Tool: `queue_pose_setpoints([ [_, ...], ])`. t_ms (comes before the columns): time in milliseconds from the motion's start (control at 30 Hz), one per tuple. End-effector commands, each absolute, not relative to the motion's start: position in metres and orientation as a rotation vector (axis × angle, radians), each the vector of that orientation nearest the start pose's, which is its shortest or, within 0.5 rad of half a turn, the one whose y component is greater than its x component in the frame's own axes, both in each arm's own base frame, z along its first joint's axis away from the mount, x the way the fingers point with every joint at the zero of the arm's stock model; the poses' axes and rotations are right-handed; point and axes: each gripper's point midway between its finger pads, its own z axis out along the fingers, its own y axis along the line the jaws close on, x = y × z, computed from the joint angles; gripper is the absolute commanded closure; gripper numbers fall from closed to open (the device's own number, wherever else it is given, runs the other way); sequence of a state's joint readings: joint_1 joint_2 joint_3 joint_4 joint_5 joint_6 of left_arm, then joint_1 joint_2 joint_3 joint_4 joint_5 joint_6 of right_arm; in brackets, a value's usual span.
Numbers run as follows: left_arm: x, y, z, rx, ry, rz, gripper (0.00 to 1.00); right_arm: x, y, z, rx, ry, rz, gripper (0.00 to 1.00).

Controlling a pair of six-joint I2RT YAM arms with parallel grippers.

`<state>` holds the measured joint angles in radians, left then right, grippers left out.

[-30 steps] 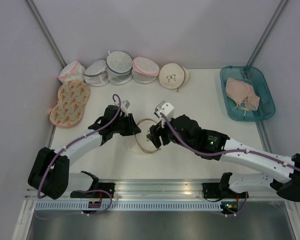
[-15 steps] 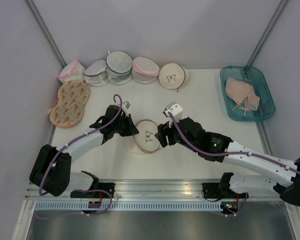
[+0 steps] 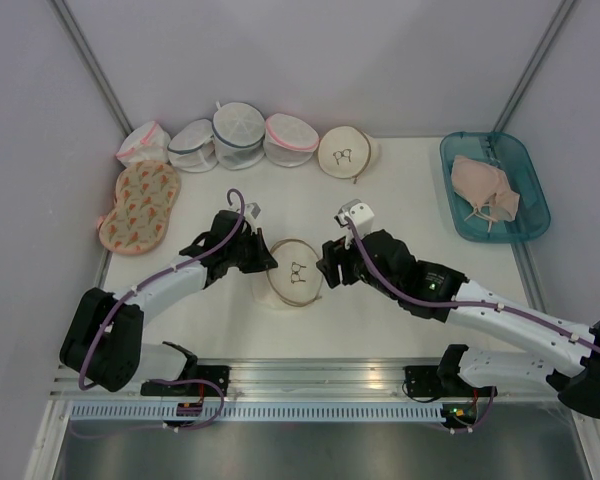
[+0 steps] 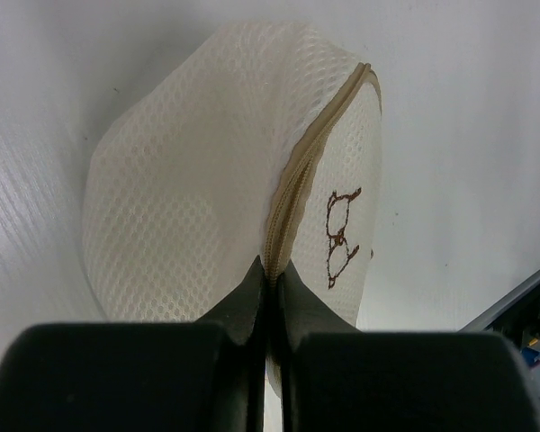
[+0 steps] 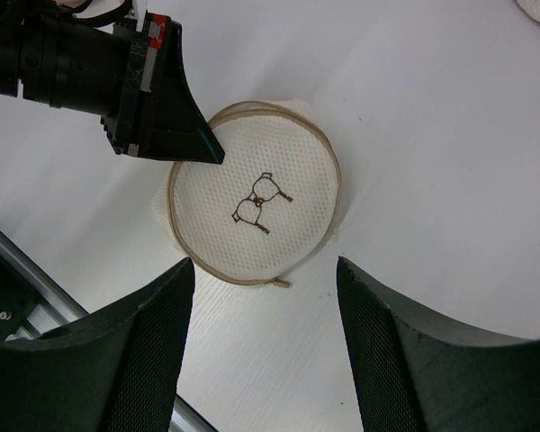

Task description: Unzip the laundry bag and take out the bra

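Pulled back off the laundry bag (image 5: 252, 207), the right gripper (image 3: 325, 268) is now held beside it, fingers spread wide and empty. The left gripper (image 4: 272, 270) is pinched shut on the zip rim. The bag is left mid-counter (image 3: 410, 200), while the bra (image 3: 485, 188) is seen in the teal tray (image 3: 458, 150), well apart. Removal is judged done, so letting go of the rim is called for next.

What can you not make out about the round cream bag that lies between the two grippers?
- Contents of the laundry bag: hidden in every view by its dense mesh.
- Zip puller: in the left wrist view the left gripper covers the zip rim where it pinches; in the top view it is too small to find.
- How far the zip is open: the right wrist view, with the right gripper open above, shows only the top face.
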<state>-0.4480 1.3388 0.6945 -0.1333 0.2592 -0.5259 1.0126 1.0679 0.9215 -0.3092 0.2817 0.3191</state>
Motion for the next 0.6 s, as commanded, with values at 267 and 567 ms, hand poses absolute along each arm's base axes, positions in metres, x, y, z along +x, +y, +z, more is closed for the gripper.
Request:
queue_pose_setpoints([
  [267, 0.28, -0.196, 0.078, -0.038, 2.462, -0.695, 0.98, 0.227, 0.271, 0.229, -0.463, 1.983, 0.58, 0.31],
  [567, 0.279, -0.154, 0.069, -0.302, 2.46, -0.543, 0.98, 0.239, 0.266, 0.226, -0.429, 2.002, 0.572, 0.31],
])
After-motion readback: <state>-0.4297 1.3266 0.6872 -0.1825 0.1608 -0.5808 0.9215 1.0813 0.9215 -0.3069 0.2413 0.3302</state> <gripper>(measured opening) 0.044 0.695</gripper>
